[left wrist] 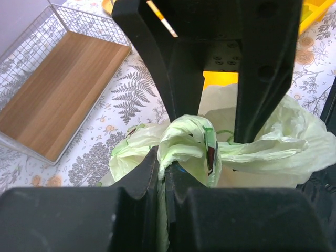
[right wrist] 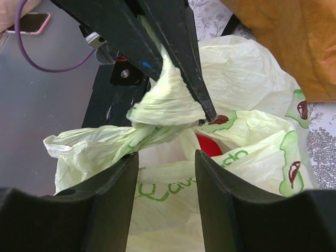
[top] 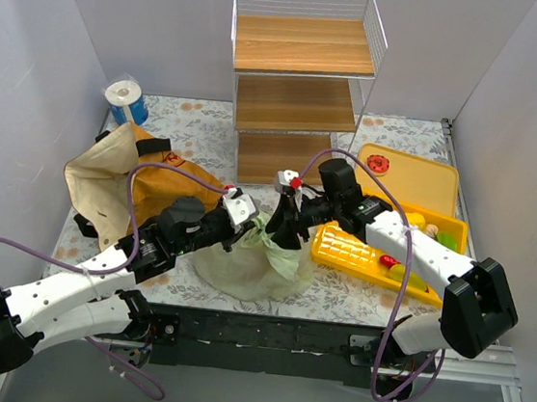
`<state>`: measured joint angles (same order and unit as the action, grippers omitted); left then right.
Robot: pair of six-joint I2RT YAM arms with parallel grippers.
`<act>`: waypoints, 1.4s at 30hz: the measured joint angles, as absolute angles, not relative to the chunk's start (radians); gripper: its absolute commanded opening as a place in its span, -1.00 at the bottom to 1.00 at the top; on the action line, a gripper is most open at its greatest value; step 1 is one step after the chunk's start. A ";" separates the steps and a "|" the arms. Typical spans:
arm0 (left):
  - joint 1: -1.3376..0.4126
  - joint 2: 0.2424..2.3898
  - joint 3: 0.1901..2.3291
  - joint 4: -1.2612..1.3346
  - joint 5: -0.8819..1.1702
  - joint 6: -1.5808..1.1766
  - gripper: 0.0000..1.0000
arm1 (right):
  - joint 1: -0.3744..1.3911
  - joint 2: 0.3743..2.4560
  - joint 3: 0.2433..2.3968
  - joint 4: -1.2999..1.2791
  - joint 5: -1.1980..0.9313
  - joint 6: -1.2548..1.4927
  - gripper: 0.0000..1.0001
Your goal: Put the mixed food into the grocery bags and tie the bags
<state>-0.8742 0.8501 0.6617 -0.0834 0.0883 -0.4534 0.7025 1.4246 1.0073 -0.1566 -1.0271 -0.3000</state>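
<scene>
While both arms converge at mid-counter in the top view, the left end effector (top: pixel 258 227) and right end effector (top: pixel 281 224) meet above the crinkly translucent pale-green plastic bag (top: pixel 251 269). The bag sits on the patterned counter (top: pixel 354 303) between the slumped brown bag with cream lining (top: pixel 106 182) and the yellow plastic tray (top: pixel 340 253). Assorted produce (top: pixel 423 224) lies in that tray.

Left wrist view: the left end effector (left wrist: pixel 167 169) is clamped narrow on a twisted handle of the green bag (left wrist: pixel 273 147). The opposing black fingers pinch the plastic between them.

Right wrist view: the right end effector (right wrist: pixel 167 160) stands part-open, with nothing gripped. The twisted handle crosses just above its fingers. A red rounded item (right wrist: pixel 210 145) shows inside the bag mouth.

Assessment: tying of the green bag is in hand, and no knot is formed. The next move calls for the right end effector to close on the free handle and draw it across the held one.
</scene>
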 measured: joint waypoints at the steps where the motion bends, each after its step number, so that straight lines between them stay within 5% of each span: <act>1: -0.874 0.854 0.662 -0.082 0.088 -0.467 -1.00 | 0.704 1.409 0.984 -0.115 -1.023 -0.275 0.13; 17: -0.872 0.855 0.660 -0.033 0.080 -0.635 -1.00 | 0.781 1.341 0.852 0.261 -0.851 -0.074 0.14; 25: -0.873 0.849 0.644 -0.025 0.071 -0.687 -1.00 | 0.790 1.341 0.802 0.360 -0.767 0.009 -0.87; 27: -0.873 0.846 0.644 -0.022 0.065 -0.691 -1.00 | 0.788 1.341 0.802 0.365 -0.744 0.027 -0.96; 42: -0.876 0.856 0.670 -0.084 0.014 -0.711 -1.00 | 0.811 1.215 0.796 0.187 -0.527 0.046 -0.97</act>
